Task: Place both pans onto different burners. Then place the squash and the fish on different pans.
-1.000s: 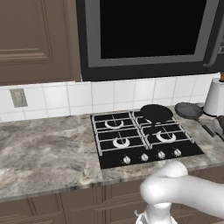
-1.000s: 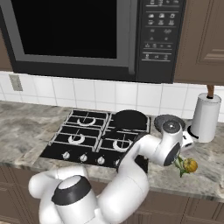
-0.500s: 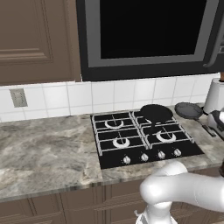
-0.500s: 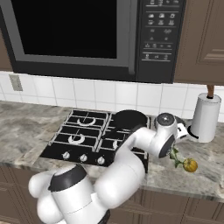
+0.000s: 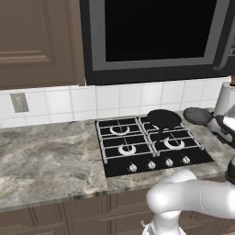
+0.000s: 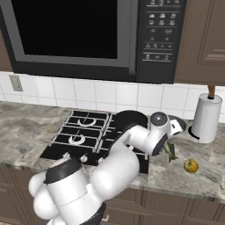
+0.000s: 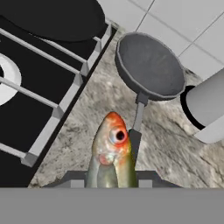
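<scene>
Lifted off the worktop (image 7: 175, 144) since a second ago, the fish (image 7: 111, 151) sits pinched in the hand (image 7: 110, 181) at bottom centre; carry it level over the black pan (image 7: 52, 17) at upper left before releasing.

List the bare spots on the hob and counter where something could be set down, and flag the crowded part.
Free: the two left burners and the front right burner; also the wide counter left of the hob. Crowded: right of the hob, where the grey pan, paper towel roll, small squash and the gripper holding the fish sit close together.
</scene>
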